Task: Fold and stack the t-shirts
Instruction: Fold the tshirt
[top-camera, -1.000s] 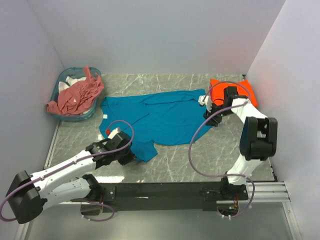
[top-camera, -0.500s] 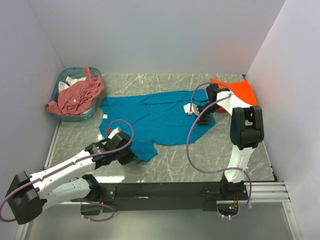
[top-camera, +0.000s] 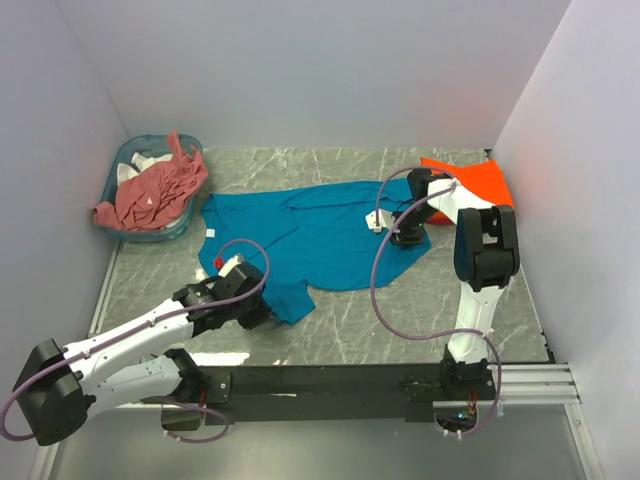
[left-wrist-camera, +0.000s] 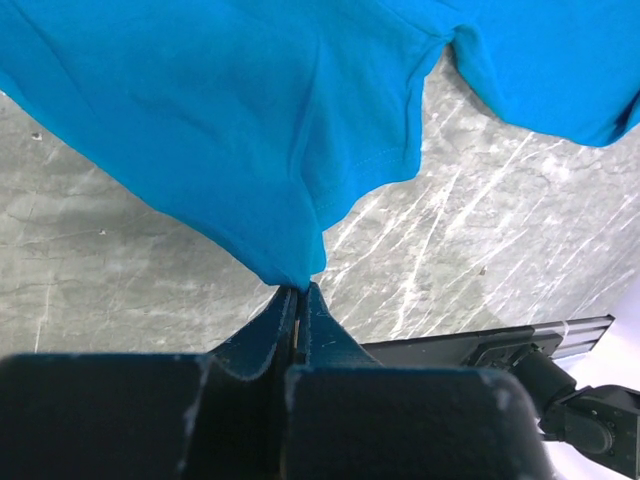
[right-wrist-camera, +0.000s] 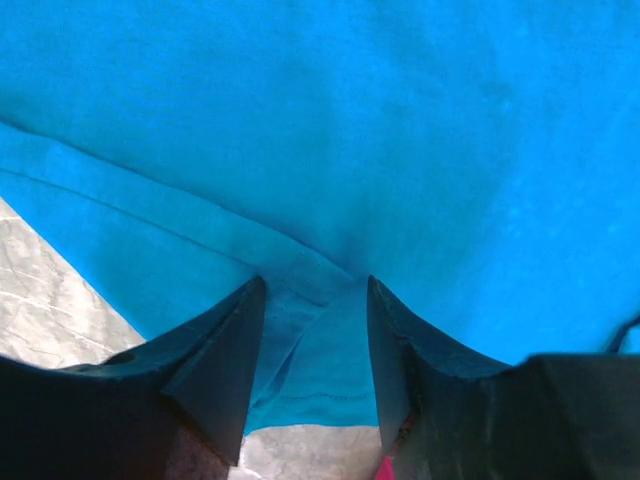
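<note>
Teal-blue t-shirt (top-camera: 320, 235) lay spread across the middle of the marble tabletop (top-camera: 430, 300), wrinkled, its near-left corner drawn toward the left arm. I saw the left gripper (left-wrist-camera: 298, 296) with its jaws pressed together, pinching that corner of the cloth; the fabric hung taut from the tips in the left wrist view. Right gripper (right-wrist-camera: 311, 292) sat low over the shirt's right edge with its jaws apart, one finger on each side of a raised fold next to the hem and nothing clamped between them. I could not tell whether the tips touched the cloth. Orange t-shirt (top-camera: 478, 182) lay at the far right, just beyond the right arm's wrist, against the wall. Salmon-pink t-shirt (top-camera: 155, 192) lay heaped in the teal basket (top-camera: 113, 178) at the far left, spilling over its rim, with some white cloth (top-camera: 135, 168) beneath it.
</note>
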